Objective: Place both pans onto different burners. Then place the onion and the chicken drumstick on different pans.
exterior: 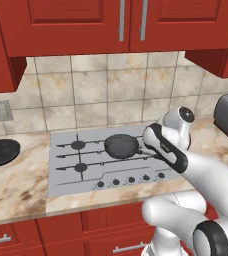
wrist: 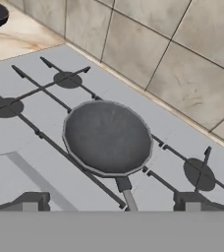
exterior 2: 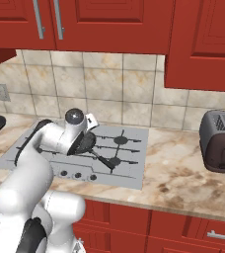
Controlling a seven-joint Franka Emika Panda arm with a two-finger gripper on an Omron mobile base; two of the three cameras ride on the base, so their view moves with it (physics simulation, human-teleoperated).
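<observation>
A marbled beige counter runs under red wall cabinets, with a tiled beige wall behind and red drawers below; a flat silver-grey cooktop is set into the counter, a row of small black knobs along its front edge; a dark toaster stands on the counter well to the right, and a wall socket sits on the tiles at the left.

The smaller pan is round, shallow and dark grey, its bottom finely speckled; it rests on the middle burner, its thin handle pointing toward the hand; the other burners show as black caps under thin black grates; the wider black pan lies on the counter, left of the cooktop and well apart from it.

The gripper hangs over the front of the cooktop above the pan's handle, its fingertips spread wide with nothing between them; in the base views the arm's wrist covers the gripper and part of the small pan; the wide pan is cut off at the picture edge, but part of its handle shows in the left base view.
</observation>
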